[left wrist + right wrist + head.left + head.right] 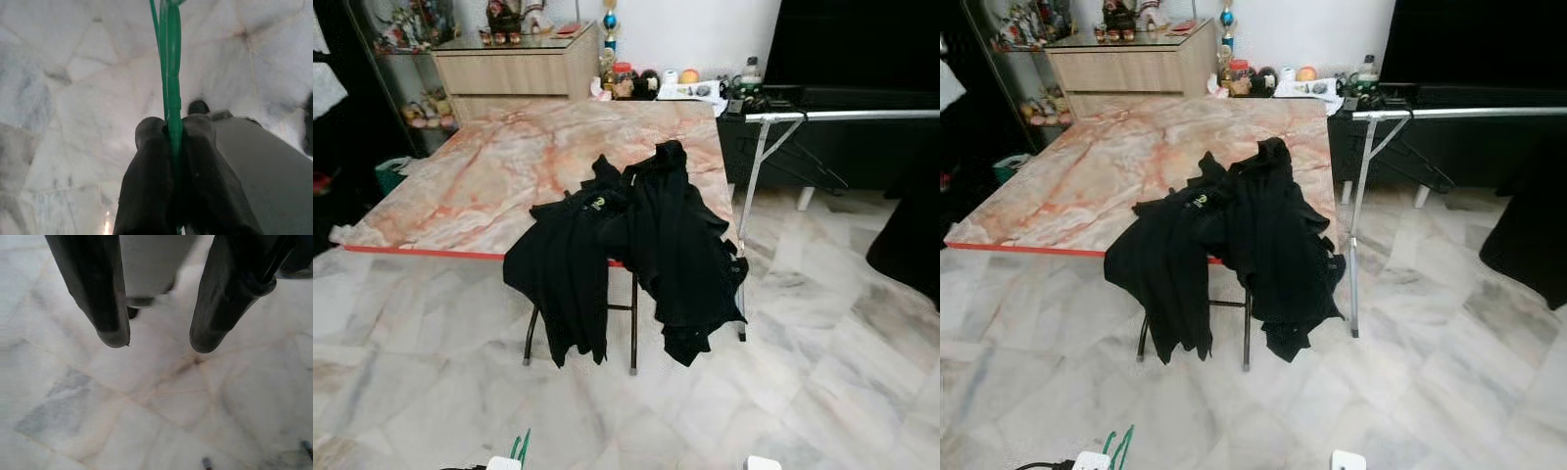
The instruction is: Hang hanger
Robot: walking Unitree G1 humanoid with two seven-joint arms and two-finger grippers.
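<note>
Marble-pattern worktop [489, 166] on pale tiled floor [822, 343], black clothes [626, 245] draped over edge. Left tool [173, 129] clenched on green hanger [171, 58]; right tool [159, 342] released.

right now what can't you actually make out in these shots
- Green hanger: clamped in the left gripper; its hook and full shape are cut off by the left wrist view's edge, and just a tip shows in the eye views.
- Black clothes: how many garments cannot be told; they overlap in one dark heap on the table.
- Small items on the back surface: too small to identify.
- Right gripper: open above the floor.
</note>
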